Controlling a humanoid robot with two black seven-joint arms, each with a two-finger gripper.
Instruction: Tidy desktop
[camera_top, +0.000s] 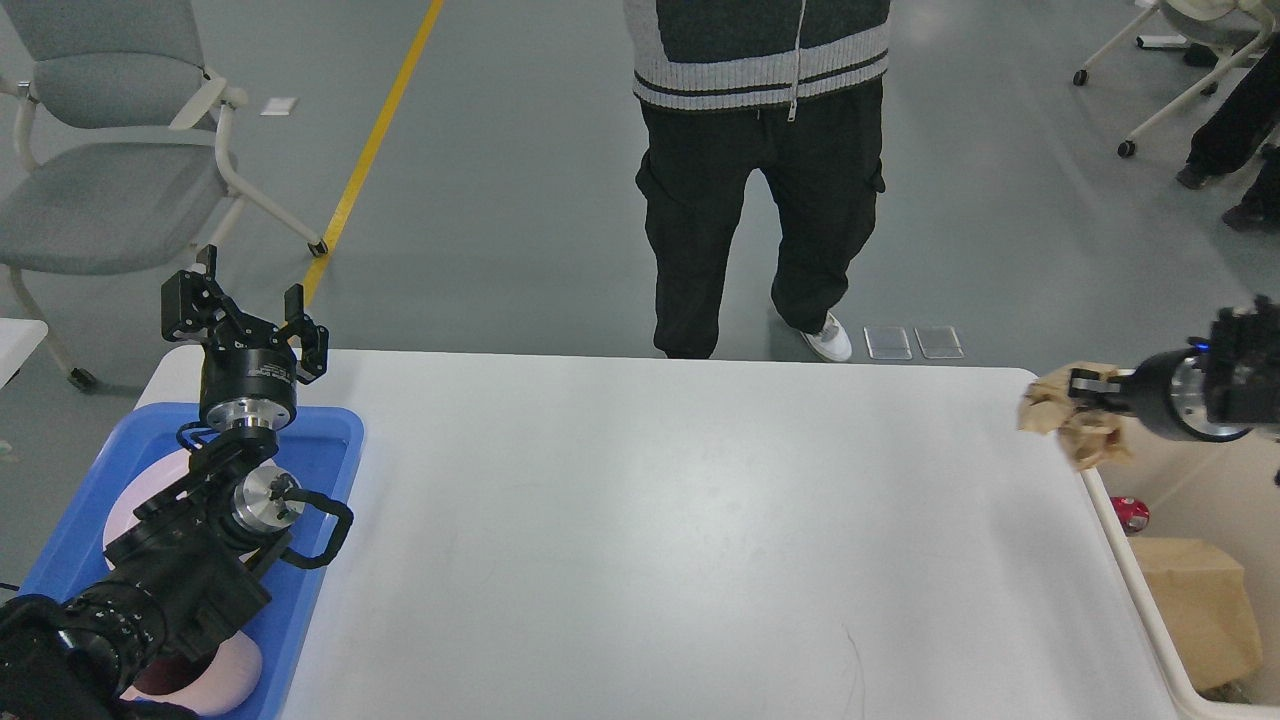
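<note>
Desktop (680, 540) between left pincer (245, 315), agape, and right pincer (1090, 390) clamping crumpled paper (1085, 435).

Person (762, 170) headless at top edge; pink dishes (205, 680) behind left arm.

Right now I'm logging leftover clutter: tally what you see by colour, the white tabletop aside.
Blue plastic tray: 1
Pink round dishes in that tray: 2
Crumpled brown paper wad in the right end effector: 1
Cream rectangular bin: 1
Dark brown dish in that tray: 1
Red can in the bin: 1
Brown paper bag in the bin: 1
Total: 8

The tabletop (680, 520) is looking smooth and matt white; the tray (320, 560) is showing glossy blue plastic; the wad (1075, 425) is looking like crumpled brown paper.
</note>
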